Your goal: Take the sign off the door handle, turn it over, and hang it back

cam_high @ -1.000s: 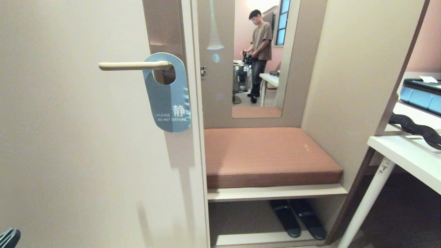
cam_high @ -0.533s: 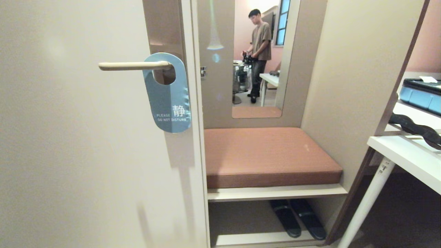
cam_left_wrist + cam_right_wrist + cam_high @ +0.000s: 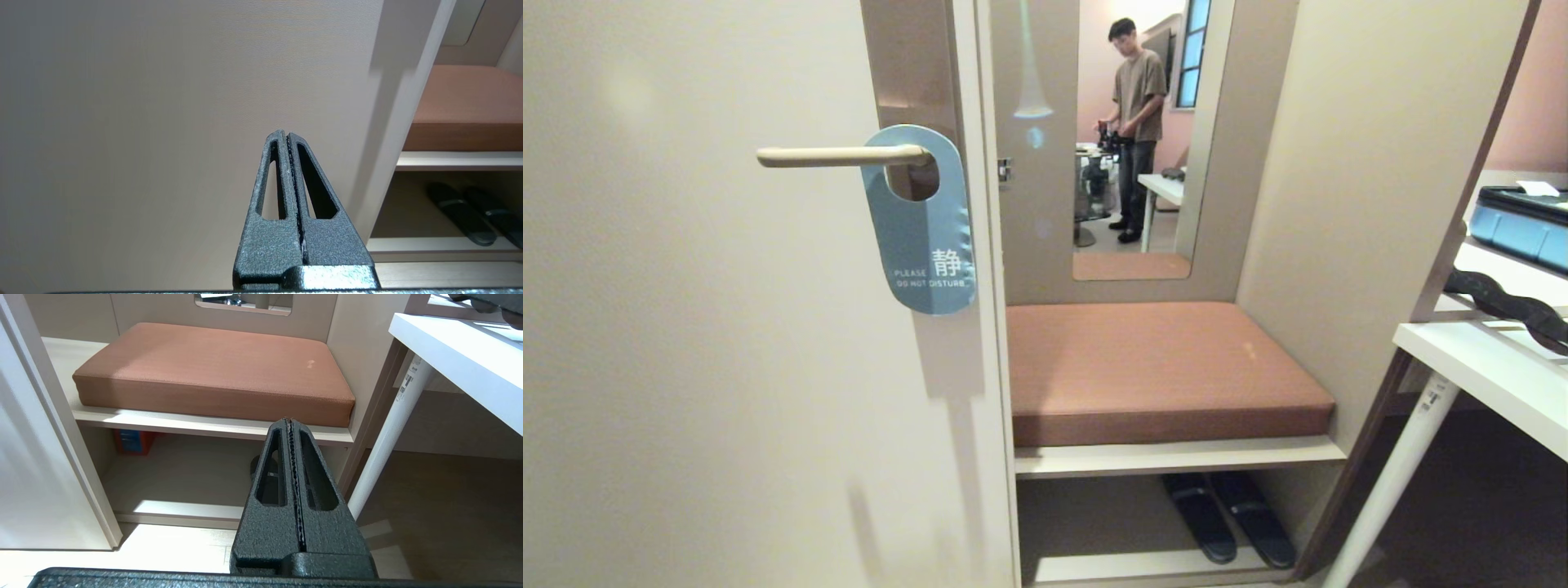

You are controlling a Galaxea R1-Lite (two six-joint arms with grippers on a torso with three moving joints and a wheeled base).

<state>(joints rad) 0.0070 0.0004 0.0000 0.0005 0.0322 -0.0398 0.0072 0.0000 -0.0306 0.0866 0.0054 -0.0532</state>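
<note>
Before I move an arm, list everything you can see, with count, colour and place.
sign: one, blue face out, hanging on the door handle
door handle: one, cream, on the door
door: one, beige, left
seat cushion: one, reddish-brown, on the bench right of the door
slippers: two, black, under the bench
mirror: one, above the cushion, reflecting a person
table: one, white, far right
left gripper: one, dark, fingers shut, facing the door
right gripper: one, dark, fingers shut, facing the bench
</note>
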